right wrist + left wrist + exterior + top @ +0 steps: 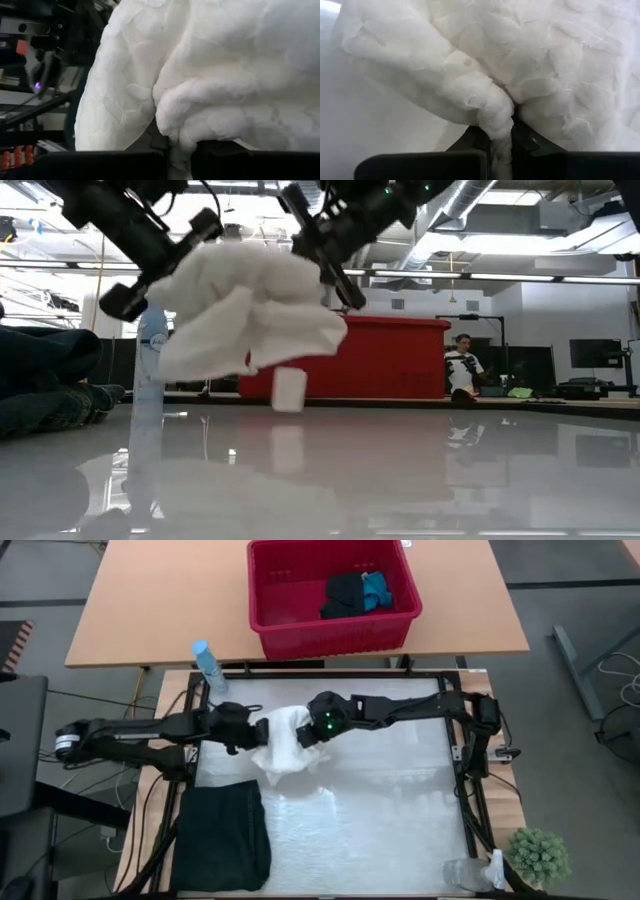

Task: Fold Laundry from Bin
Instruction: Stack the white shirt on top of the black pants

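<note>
A white crinkled garment hangs bunched between my two grippers above the table, clear of it in the low view. My left gripper is shut on its left side, my right gripper on its right side. A folded black garment lies flat on the table's near left. The red bin stands on the wooden table beyond, with a black item and a bright blue item inside. My left gripper pinches a bunched fold of the white garment between its two fingers, coming at a downward slant from the table's left. The cloth is gathered in several layers and hangs clear of the table. My right gripper pinches a bunched fold of the white garment between its two fingers, coming from the table's right. The cloth hangs slack between the two holds, lifted clear.
A blue-capped spray bottle stands at the table's far left corner. A clear bottle and a small green plant stand at the near right corner. A person stands in the room behind the bin.
</note>
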Controlling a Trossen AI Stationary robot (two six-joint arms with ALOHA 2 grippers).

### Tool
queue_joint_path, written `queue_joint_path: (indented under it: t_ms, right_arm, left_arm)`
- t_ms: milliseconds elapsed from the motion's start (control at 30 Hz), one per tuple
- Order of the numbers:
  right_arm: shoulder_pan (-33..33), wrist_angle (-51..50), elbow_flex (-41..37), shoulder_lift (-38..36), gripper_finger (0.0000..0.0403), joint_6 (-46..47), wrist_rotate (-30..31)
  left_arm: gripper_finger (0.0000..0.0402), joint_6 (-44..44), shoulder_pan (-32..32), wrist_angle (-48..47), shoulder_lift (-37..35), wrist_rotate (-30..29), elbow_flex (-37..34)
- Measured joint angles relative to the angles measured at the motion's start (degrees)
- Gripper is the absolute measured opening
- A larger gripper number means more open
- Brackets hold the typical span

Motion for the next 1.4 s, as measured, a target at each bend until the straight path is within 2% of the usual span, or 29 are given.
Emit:
queue_joint_path:
  t_ms: [167, 433, 700, 933, 1133, 1233, 1333, 1400]
  right_arm:
    - [1.4, -0.9, 4.3, 0.0, 0.0063, 0.3, 0.0]
    - [5.6, -0.6, 10.0, 0.0, 0.0063, 2.9, 2.0]
    - [11.3, 0.2, 15.2, 2.6, 0.0063, 6.4, 4.3]
    - [14.8, 3.0, 26.1, 11.3, 0.0063, 8.8, 4.5]
    - [17.2, 1.3, 42.8, 23.1, 0.0063, 10.0, 4.4]
    - [18.1, -0.7, 51.1, 28.1, 0.0063, 10.5, 4.5]
    - [19.2, 2.8, 50.4, 29.2, 0.0063, 13.1, 4.5]
    - [19.9, 0.9, 50.3, 29.3, 0.0063, 14.1, 4.5]
  left_arm:
    - [0.0011, -3.9, -2.3, -2.7, -6.1, 0.4, 1.6]
    - [0.0011, -3.8, -7.2, -19.5, -13.3, -1.2, 10.4]
    - [0.0011, -7.2, -14.8, -35.4, -15.6, -1.5, 17.3]
    - [0.0011, -9.6, -20.4, -46.1, -16.0, -1.2, 24.3]
    - [0.0011, -12.5, -25.6, -52.7, -16.0, -0.7, 28.2]
    - [0.0011, -16.7, -29.4, -56.9, -16.0, -1.2, 30.0]
    - [0.0011, -20.4, -33.7, -60.5, -16.0, -2.9, 31.4]
    - [0.0011, -23.6, -36.8, -60.9, -15.8, -4.1, 31.7]
